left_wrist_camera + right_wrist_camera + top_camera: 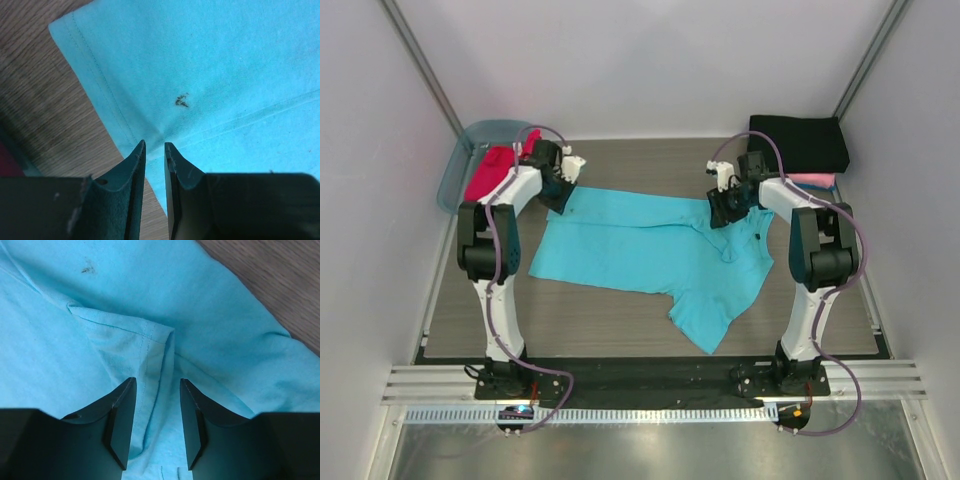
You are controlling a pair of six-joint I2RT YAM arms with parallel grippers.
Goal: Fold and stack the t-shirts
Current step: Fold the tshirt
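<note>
The turquoise shirt [650,250] lies on the table [620,325] with its far side already folded over toward you. Its long axis runs left to right, dipping toward you on the right. You have an arm on each far corner. The left gripper [154,146] sits right at the far-left hem corner, jaws narrow with the cloth edge running into the gap. Whether it is pinching is hard to tell from that view. The right gripper [157,382] stands moderately wide, straddling a raised fold [147,342] near the far-right edge and not closed on it. From both grippers the shirt's body lies toward you, so a fold would likely come nearward. The black shirt [800,140] rests folded on the pink shirt [817,181] at far right, and the red shirt [490,175] is in the tub [458,160].
</note>
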